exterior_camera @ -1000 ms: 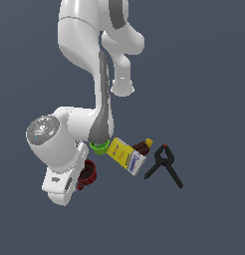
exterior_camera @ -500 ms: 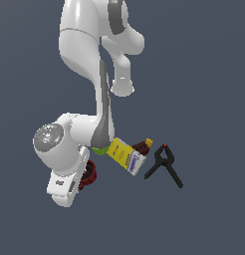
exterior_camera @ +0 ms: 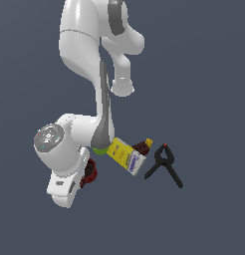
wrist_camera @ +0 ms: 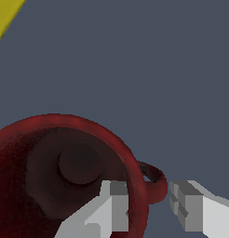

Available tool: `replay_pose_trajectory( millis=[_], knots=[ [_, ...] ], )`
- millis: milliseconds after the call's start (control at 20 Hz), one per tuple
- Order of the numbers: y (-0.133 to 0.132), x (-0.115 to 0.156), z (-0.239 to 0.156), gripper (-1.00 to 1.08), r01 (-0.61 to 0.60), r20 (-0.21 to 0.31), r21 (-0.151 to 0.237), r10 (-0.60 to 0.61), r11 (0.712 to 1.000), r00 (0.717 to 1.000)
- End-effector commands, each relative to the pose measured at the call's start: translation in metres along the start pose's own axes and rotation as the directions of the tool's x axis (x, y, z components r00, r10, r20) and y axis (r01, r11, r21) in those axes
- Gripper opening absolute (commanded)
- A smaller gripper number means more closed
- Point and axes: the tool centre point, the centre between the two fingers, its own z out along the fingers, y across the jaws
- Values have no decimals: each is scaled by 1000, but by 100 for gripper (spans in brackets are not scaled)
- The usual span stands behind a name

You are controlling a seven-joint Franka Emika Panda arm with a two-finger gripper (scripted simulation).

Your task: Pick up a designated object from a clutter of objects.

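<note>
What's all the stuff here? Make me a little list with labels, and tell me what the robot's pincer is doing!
target: red mug, dark inside, side handle
pincer: open, one finger inside the mug's rim, the other outside past the handle
grip: not closed yet
mug in exterior view: mostly hidden behind the arm
yellow-and-white box: lying beside the arm
brown bottle: yellow cap, behind the box
black clamp: orange tip, apart at the exterior view's right
green-rimmed cup: only a sliver shows
</note>
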Motion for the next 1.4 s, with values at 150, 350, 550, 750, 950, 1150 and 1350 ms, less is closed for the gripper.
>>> replay_pose_trajectory(
  millis=[150,350,550,750,950,1150,1350],
  knots=[
    [0,0,0,-100,0,0,0,0,1000,1000],
    [-4,3,-5,-100,0,0,0,0,1000,1000],
    [-10,7,-14,-100,0,1,0,0,1000,1000],
    [-21,14,-28,-100,0,1,1,0,1000,1000],
    [-35,24,-47,-100,0,3,1,0,1000,1000],
    [-54,36,-73,-100,0,5,2,0,1000,1000],
    [-74,50,-100,-100,0,6,3,0,1000,1000]
  ],
)
